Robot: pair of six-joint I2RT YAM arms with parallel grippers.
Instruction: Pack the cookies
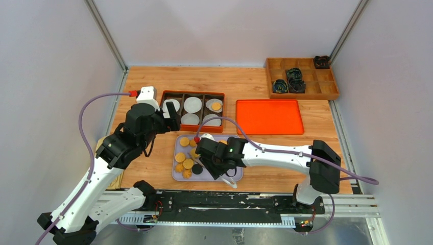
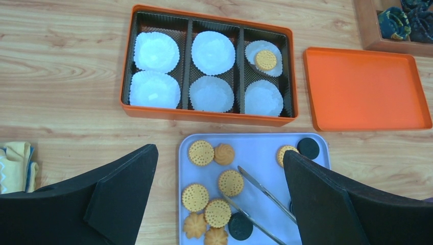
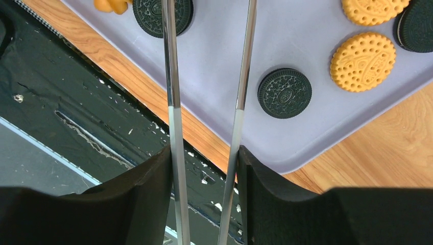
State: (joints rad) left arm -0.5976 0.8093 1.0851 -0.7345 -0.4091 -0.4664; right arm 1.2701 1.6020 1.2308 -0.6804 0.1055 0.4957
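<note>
Several cookies, golden, black and flower-shaped, lie on a lavender tray. One golden cookie sits in a white paper cup in the orange box; the other cups are empty. My right gripper is shut on metal tongs over the tray. In the right wrist view, my right gripper has the two tong arms apart and pointing across the tray, past a black cookie. My left gripper is open and empty, above the table at the box's left end.
An orange lid lies right of the box. A wooden compartment tray with dark items stands at the back right. A yellow cloth lies at the left. A black rail runs along the near edge.
</note>
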